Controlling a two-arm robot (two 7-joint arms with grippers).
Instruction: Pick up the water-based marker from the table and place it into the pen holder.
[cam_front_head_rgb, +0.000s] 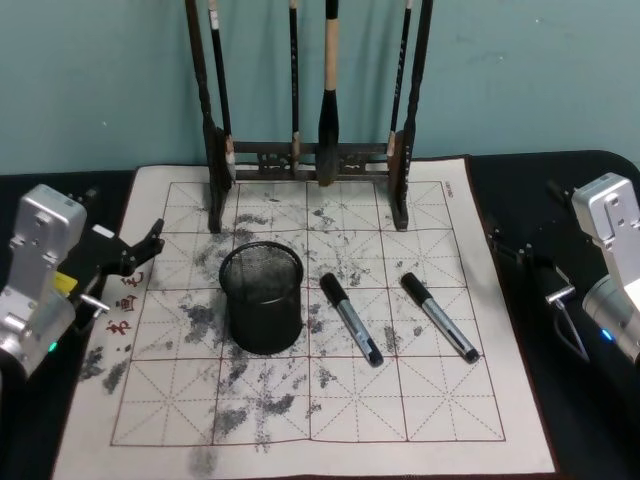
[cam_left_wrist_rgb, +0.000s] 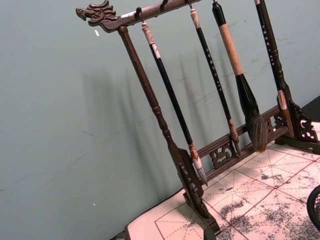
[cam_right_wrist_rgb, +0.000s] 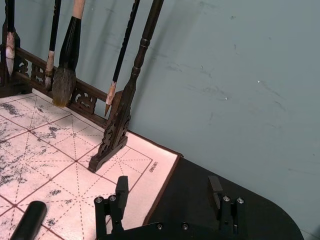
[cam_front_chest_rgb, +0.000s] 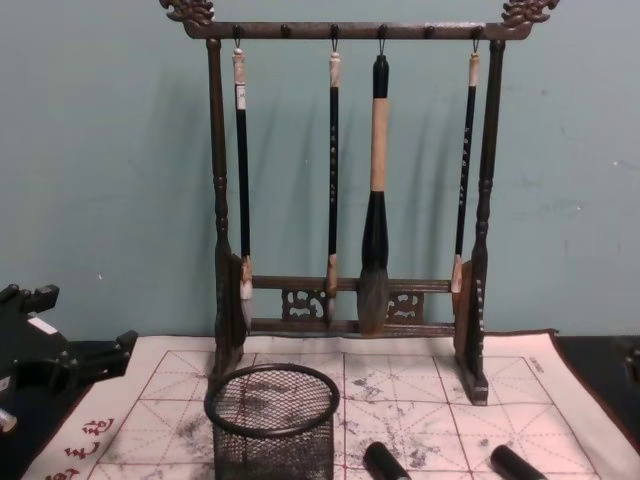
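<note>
A tall dark wooden brush rack (cam_front_chest_rgb: 410, 285) is standing in front of a teal wall (cam_front_chest_rgb: 100, 150). Four calligraphy brushes (cam_front_chest_rgb: 333, 160) are hanging from its dragon-headed top bar, with the thickest brush (cam_front_chest_rgb: 378, 150) hanging third from the left.

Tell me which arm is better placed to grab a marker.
Probably right. The inner marker and outer marker lie right of the pen holder, toward the right gripper, which is open off the right edge of the mat. The left gripper sits at its left edge, with the holder in its way.
</note>
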